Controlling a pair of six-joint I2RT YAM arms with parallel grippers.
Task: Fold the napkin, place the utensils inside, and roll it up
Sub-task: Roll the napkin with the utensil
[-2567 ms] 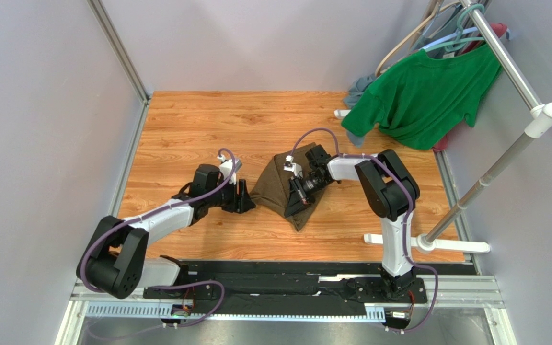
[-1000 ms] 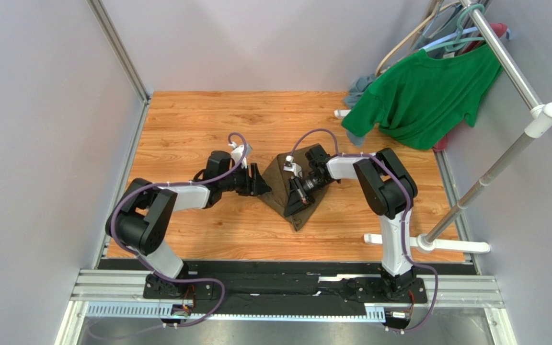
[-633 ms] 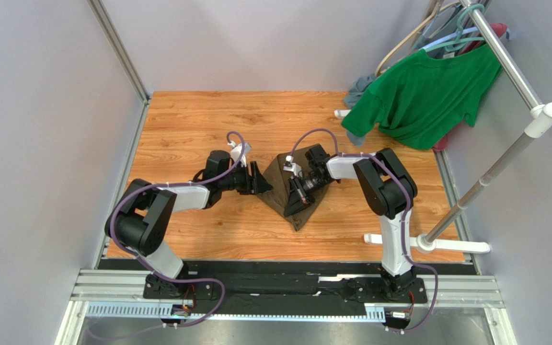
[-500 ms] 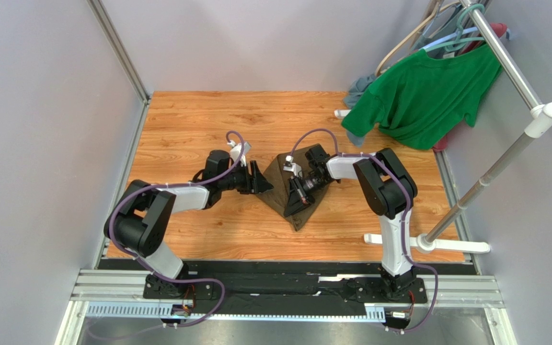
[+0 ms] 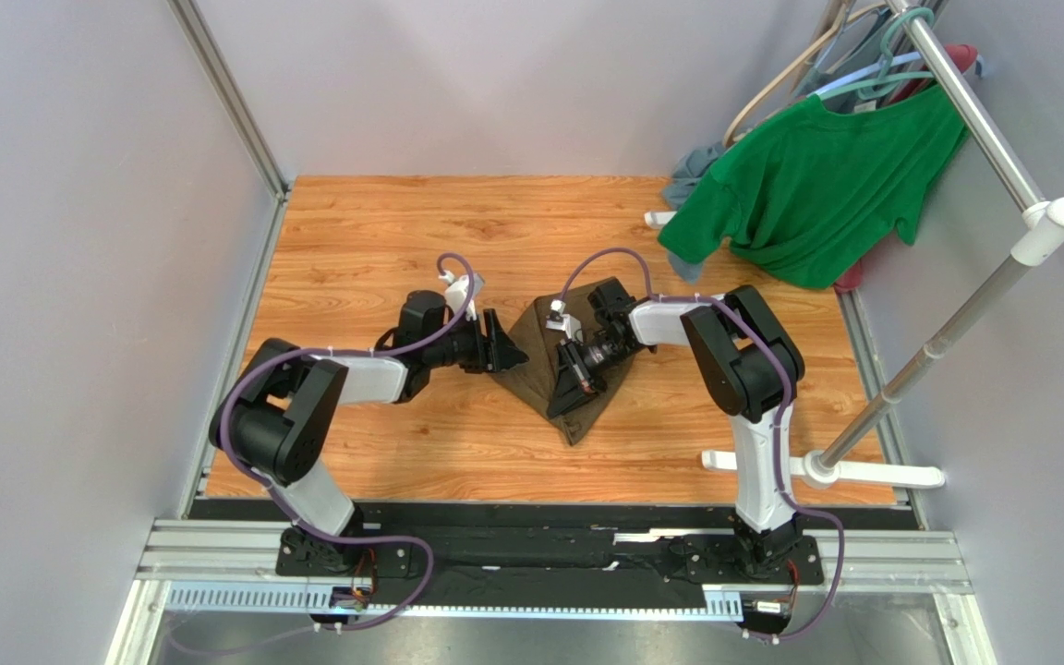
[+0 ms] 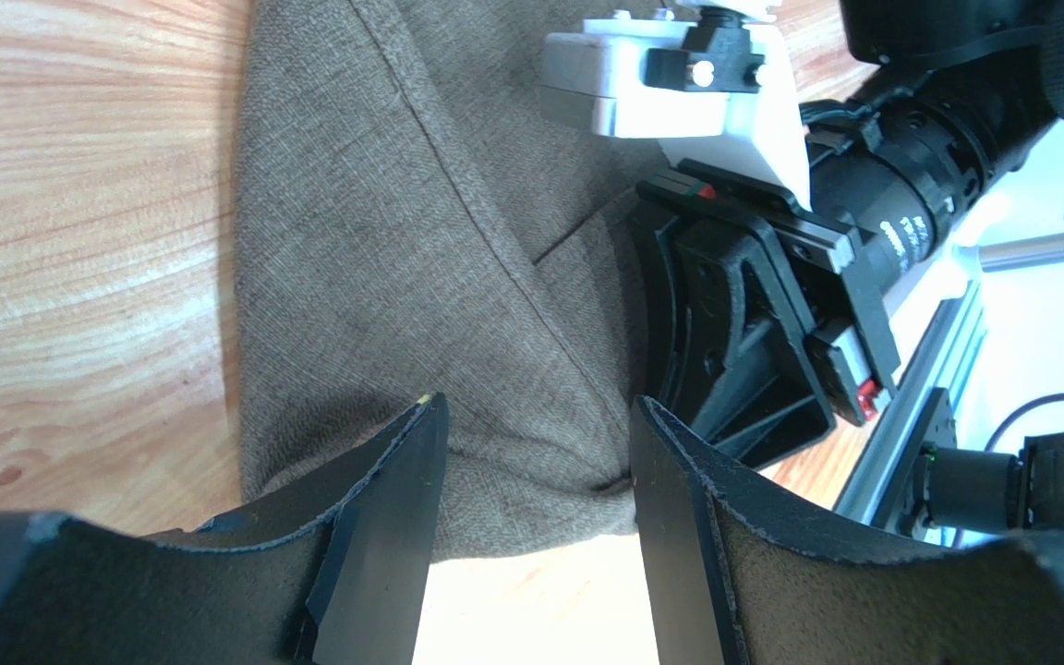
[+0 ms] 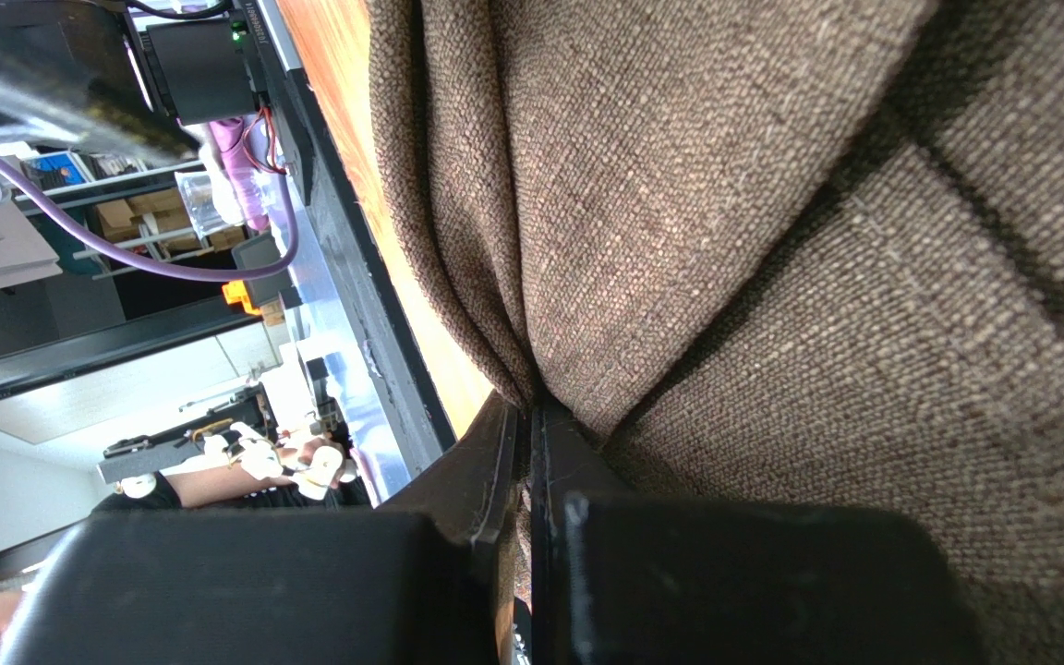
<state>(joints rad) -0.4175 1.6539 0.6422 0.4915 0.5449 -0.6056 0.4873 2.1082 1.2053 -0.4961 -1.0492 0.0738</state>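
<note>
The dark olive-brown napkin (image 5: 541, 363) lies bunched and folded on the wooden table (image 5: 357, 250) near the middle. It also fills the left wrist view (image 6: 399, 277) and the right wrist view (image 7: 774, 250). My left gripper (image 5: 507, 356) is open at the napkin's left edge, its fingers (image 6: 385, 541) straddling a rounded fold. My right gripper (image 5: 572, 381) is shut on a pinch of the napkin, its jaws pressed together on the cloth (image 7: 531, 416). No utensils are in view.
A bright green T-shirt (image 5: 815, 180) hangs from a metal clothes rack (image 5: 982, 125) at the back right, with a grey-blue garment (image 5: 690, 173) behind it. The rack's white foot (image 5: 829, 471) lies right of the right arm. Grey walls enclose the table.
My left arm was already at the napkin's left edge and has moved to the right and back, then crept slightly further. The right gripper has held its pinch without moving.
</note>
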